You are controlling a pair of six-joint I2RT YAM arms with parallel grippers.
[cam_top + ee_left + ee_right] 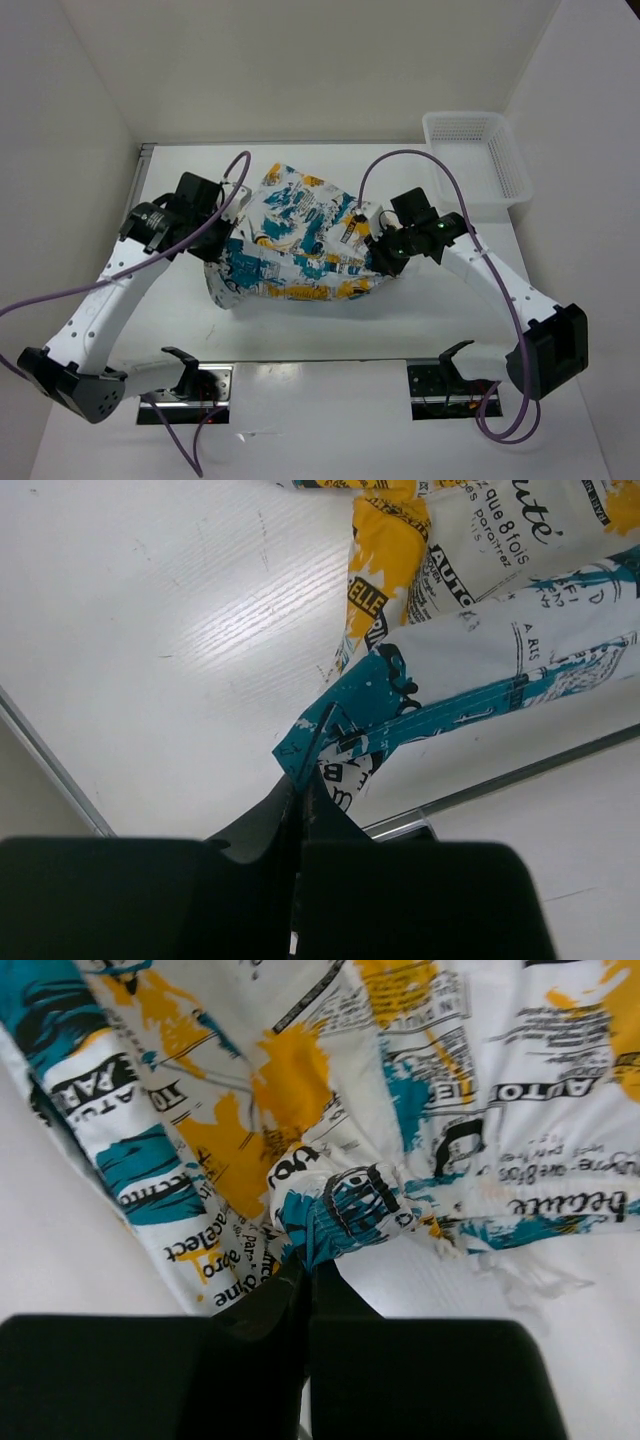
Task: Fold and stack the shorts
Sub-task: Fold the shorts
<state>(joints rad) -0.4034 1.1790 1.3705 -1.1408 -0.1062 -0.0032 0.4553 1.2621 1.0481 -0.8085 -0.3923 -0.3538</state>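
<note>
The left claw (303, 778) is pressed shut on a teal hem corner of the shorts (295, 240). The right claw (305, 1268) is pinched on a bunched fold. The shorts are held crumpled over the table (330, 335), apart from the basket (478, 155).

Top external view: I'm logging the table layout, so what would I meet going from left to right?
left gripper → shorts → right gripper → white mesh basket
</note>
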